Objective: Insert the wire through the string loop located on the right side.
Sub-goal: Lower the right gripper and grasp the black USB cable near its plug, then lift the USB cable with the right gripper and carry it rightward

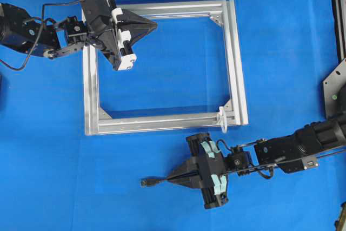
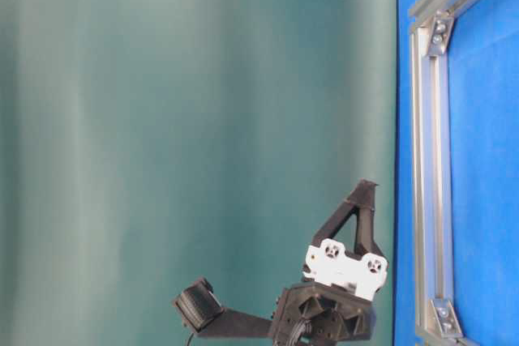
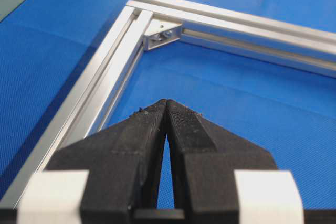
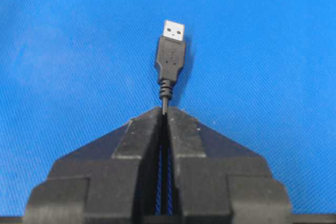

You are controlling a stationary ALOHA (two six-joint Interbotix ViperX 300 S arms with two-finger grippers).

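Right gripper clamped on the wire just behind its plug, below the silver frame, string loop at frame's lower right corner, left gripper closed, empty, over blue mat

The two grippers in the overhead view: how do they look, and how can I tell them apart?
Both are black with triangular fingers. The left gripper has white blocks on its body; the right gripper has pale green strips instead. A thin black cable loops beside the left arm, and another curls at the right wrist.
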